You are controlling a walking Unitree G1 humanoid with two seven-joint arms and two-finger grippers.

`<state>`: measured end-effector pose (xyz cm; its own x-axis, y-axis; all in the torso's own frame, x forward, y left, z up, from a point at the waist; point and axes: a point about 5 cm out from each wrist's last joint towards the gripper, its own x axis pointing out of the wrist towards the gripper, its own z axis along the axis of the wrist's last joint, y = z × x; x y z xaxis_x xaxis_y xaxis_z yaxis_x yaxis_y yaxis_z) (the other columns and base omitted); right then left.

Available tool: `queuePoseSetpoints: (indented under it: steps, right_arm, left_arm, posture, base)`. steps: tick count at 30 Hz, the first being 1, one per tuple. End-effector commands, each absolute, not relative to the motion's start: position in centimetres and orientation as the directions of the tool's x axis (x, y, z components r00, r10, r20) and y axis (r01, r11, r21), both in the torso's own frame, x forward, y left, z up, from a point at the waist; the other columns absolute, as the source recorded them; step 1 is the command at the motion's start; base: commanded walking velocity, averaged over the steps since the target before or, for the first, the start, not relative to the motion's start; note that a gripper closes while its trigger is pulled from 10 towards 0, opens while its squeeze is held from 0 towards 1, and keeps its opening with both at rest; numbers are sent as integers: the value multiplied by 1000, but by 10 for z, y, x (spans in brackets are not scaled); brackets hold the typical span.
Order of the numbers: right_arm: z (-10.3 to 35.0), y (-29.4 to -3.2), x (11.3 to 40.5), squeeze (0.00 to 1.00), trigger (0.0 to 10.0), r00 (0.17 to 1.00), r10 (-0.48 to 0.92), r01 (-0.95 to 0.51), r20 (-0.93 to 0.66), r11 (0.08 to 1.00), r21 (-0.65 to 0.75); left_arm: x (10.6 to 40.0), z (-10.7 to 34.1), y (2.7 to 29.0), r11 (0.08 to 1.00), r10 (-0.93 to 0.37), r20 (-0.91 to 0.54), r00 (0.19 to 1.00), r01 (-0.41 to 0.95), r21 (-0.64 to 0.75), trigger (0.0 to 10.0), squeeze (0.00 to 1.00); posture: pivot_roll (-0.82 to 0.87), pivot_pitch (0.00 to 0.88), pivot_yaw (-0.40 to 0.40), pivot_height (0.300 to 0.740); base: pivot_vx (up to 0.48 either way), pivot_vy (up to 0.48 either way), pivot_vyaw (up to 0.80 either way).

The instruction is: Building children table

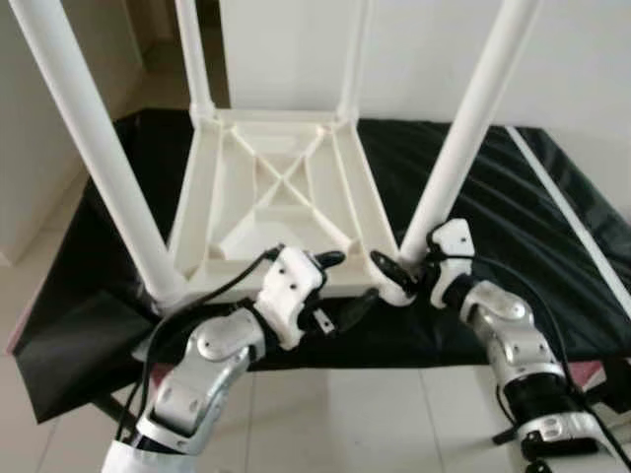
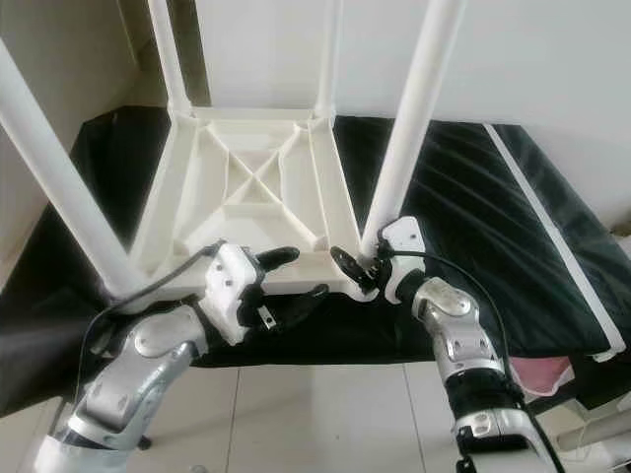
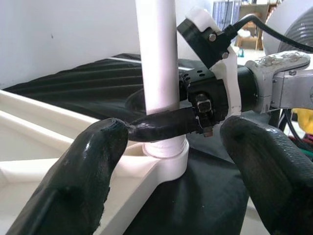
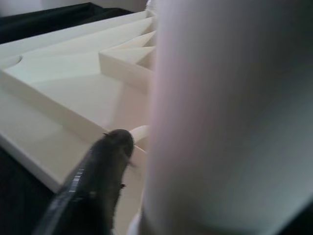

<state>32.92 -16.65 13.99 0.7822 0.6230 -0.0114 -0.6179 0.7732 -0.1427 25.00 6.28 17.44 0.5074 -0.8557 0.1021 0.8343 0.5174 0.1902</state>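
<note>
Fingers of the right gripper (image 1: 402, 279) close around the base of the near right leg (image 1: 463, 138), one black fingertip (image 3: 161, 126) pressed against the white tube just above its socket, while the left gripper (image 1: 340, 281) hovers just beside it with its two fingers spread and holding nothing. Beneath both, the white children's table (image 1: 271, 192) lies upside down on a black sheet (image 1: 513, 217), its ribbed underside facing up and its four legs standing upright from the corners. Pale floor tiles (image 1: 325, 414) show under the silver arms
</note>
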Motion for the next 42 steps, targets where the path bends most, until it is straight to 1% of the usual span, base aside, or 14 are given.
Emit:
queuePoseSetpoints:
  steps: [1,7,8,9,16,22,28,32,33,35,36,37,39,42]
  right_arm:
    - [135,-165,329,0,0,762,646,-645,-45,750,-147]
    - [132,-169,326,0,0,749,660,-660,-51,739,-133]
    - [132,-171,325,0,9059,763,645,-645,-49,753,-129]
    - [132,-172,325,0,10000,768,639,-639,-45,759,-127]
    - [134,-172,321,0,10000,791,611,-609,-15,787,-100]
    - [135,-175,319,0,10000,889,458,-454,12,884,-114]
    - [132,-173,311,0,10000,933,361,-359,5,930,-80]
    - [122,-167,298,0,10000,966,259,-260,-13,965,-26]
    - [118,-165,294,0,10000,980,197,-197,-25,980,-10]
    - [118,-165,294,0,10000,980,197,-197,-25,980,-10]
    - [113,-162,290,0,10000,991,126,-125,-37,992,10]
    - [113,-162,290,0,10000,991,126,-125,-37,992,10]
    - [106,-159,285,0,10000,998,-37,39,-54,998,41]
    - [105,-158,284,0,10000,994,-97,100,-59,993,55]
  left_arm:
    - [249,176,64,539,-842,111,528,818,200,10000,0]
    - [246,176,62,557,-830,128,542,808,192,10000,0]
    - [245,177,60,561,-828,137,544,806,190,10000,0]
    - [245,177,60,563,-827,139,545,805,186,10000,0]
    - [245,176,60,574,-818,146,556,799,180,10000,0]
    - [239,176,59,602,-798,183,574,776,190,10000,0]
    - [237,174,60,603,-795,170,582,787,127,10000,0]
    - [235,173,62,596,-796,169,581,801,58,10000,0]
    - [236,174,64,605,-789,168,591,795,47,10000,0]
    - [236,174,64,605,-789,168,591,795,47,10000,0]
    - [238,174,65,610,-783,165,600,792,18,10000,0]
    - [238,174,65,610,-783,165,600,792,18,10000,0]
    - [243,174,66,622,-773,148,617,783,-12,10000,0]
    - [244,174,66,625,-772,139,621,781,-17,10000,0]
  posture:
    - [47,37,-96,740]
    - [48,40,-117,740]
    - [43,46,-122,740]
    - [41,47,-122,740]
    - [28,64,-135,740]
    - [17,101,-148,740]
    - [24,118,-151,740]
    - [31,130,-152,740]
    - [36,132,-149,740]
    - [36,132,-149,740]
    - [42,133,-145,740]
    - [42,133,-145,740]
    - [48,132,-135,740]
    - [49,132,-129,740]
  base:
    - [0,0,0]
    - [0,0,0]
    - [0,0,0]
    - [0,0,0]
    - [0,0,0]
    - [0,0,0]
    - [0,0,0]
    - [0,0,0]
    - [0,0,0]
    - [0,0,0]
    - [0,0,0]
    - [0,0,0]
    - [0,0,0]
    - [0,0,0]
